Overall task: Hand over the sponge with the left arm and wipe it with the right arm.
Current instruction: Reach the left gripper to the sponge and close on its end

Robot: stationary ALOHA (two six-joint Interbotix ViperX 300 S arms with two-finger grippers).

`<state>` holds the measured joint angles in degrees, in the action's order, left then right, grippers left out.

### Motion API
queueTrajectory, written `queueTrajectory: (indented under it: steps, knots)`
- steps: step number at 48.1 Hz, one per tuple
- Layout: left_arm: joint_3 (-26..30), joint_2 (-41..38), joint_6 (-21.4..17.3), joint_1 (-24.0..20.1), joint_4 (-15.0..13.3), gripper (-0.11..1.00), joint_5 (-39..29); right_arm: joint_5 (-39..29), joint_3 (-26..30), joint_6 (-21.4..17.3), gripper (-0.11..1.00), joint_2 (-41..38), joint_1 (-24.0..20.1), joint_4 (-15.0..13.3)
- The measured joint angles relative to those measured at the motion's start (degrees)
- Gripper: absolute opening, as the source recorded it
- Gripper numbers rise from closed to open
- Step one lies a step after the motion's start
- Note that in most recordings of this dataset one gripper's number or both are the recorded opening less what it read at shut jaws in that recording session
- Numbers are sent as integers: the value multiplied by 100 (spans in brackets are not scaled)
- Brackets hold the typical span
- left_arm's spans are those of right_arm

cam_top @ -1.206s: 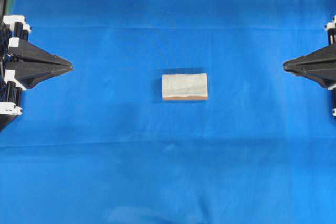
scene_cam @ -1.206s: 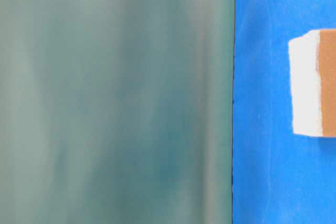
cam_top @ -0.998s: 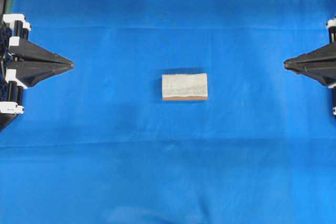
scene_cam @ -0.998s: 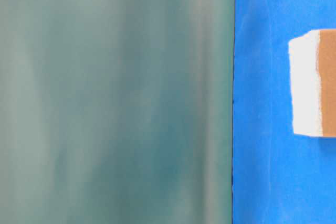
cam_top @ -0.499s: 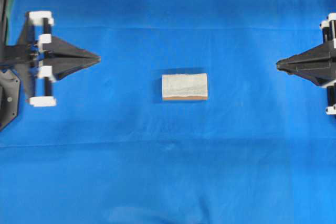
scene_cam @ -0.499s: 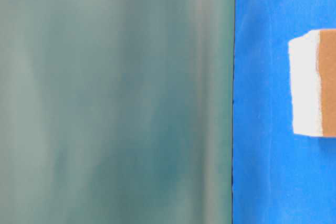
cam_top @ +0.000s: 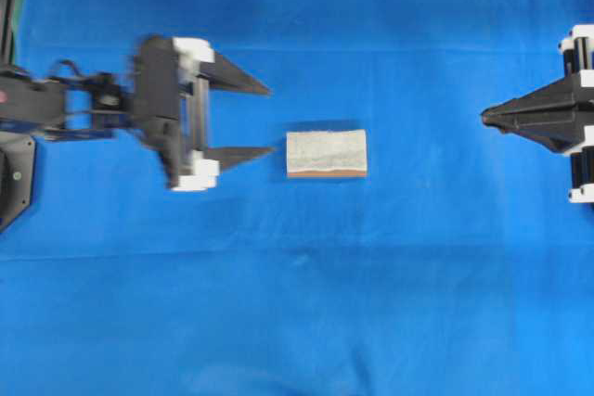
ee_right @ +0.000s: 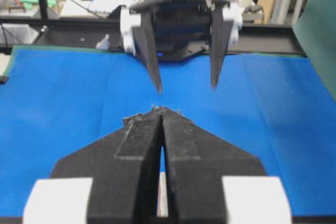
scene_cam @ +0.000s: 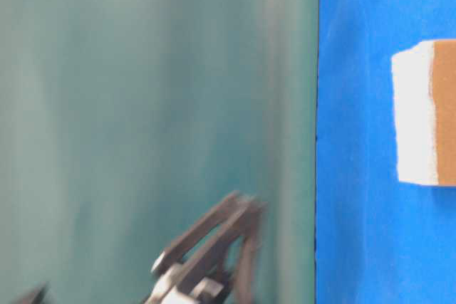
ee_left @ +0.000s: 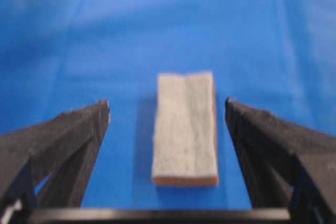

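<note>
Grey-topped sponge [cam_top: 326,152] flat, long axis left-right

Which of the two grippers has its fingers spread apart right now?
The left gripper, beside the sponge, stands wide open; the right gripper, at the far edge, has its fingers pressed together.

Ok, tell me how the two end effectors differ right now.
The left end effector has its fingers spread wide; the right end effector is shut to a point. The left is out near the sponge; the right sits at the cloth's edge. Both are black with white blocks, and neither holds anything.
</note>
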<state>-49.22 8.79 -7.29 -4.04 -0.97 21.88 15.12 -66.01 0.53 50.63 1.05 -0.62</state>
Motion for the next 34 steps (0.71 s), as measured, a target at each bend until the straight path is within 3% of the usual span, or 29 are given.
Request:
queueTrajectory:
  steps: [11,34]
  knots:
    - [729,-1099,114,0,0,94,-457,-62,-9,0,0,-44,0,0]
    - [1248,-2399,149,-62,-18,94,-519,-158,0,0,0,-70,0,0]
